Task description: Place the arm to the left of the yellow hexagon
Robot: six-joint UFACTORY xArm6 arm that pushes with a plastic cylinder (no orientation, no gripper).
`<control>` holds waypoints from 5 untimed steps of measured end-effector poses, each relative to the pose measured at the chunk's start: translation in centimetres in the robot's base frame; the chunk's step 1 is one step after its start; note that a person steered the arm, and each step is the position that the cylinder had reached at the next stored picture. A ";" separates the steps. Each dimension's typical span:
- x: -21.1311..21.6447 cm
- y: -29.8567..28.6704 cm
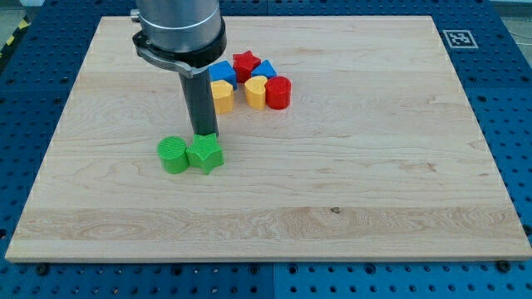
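Note:
The yellow hexagon (222, 95) lies on the wooden board (349, 183) in a cluster near the view's top middle, its left edge partly hidden by my rod. My tip (204, 134) rests just behind the green star (205, 154), below and slightly left of the yellow hexagon. A green cylinder (173, 155) touches the green star's left side. A yellow heart (256, 91), a red cylinder (278, 92), a red star (245, 65) and two blue blocks (222, 73), (265, 70) make up the cluster.
The arm's grey body (179, 29) hangs over the board's top left middle. A black-and-white marker (456, 37) sits at the board's top right corner. A blue perforated table (507, 100) surrounds the board.

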State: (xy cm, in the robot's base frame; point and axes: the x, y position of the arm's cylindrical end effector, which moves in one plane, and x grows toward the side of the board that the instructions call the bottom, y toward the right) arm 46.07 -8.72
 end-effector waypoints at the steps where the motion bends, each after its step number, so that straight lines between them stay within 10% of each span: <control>1: -0.2 0.0; 5: -3.6 -2.0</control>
State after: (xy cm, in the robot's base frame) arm 42.46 -10.74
